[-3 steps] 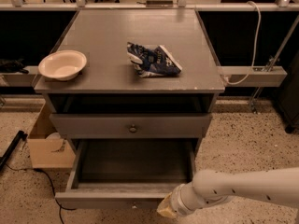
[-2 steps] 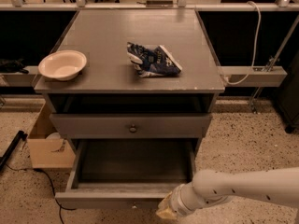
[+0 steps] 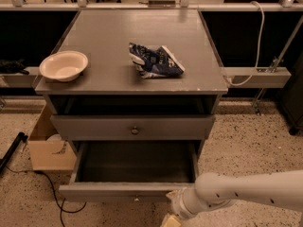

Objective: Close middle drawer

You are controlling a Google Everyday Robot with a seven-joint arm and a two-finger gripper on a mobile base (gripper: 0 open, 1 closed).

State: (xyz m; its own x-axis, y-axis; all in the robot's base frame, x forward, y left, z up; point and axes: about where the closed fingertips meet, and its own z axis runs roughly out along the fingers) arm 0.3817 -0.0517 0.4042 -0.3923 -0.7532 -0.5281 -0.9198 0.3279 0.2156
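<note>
Standing open in the lower middle of the frame, the middle drawer (image 3: 113, 191) is showing its bare grey box, with its front panel pulled well out from the cabinet. A small knob (image 3: 136, 198) is sitting at the centre of that panel. The white arm (image 3: 246, 190) is reaching in from the lower right, and the gripper (image 3: 171, 219) is hanging at the bottom edge of the frame, just below and in front of the right half of the drawer front, right of the knob. The frame edge is cutting the open gripper off, so I cannot tell whether it is touching the panel. Above, the upper drawer (image 3: 94, 126) with the larger dark knob is sitting shut. On the grey surface (image 3: 118, 32) a pale bowl (image 3: 64, 65) is resting at the left edge, and a crumpled blue bag (image 3: 154, 60) is lying near the middle, well apart from it. A cardboard box (image 3: 47, 150) is standing on the floor at the left.
</note>
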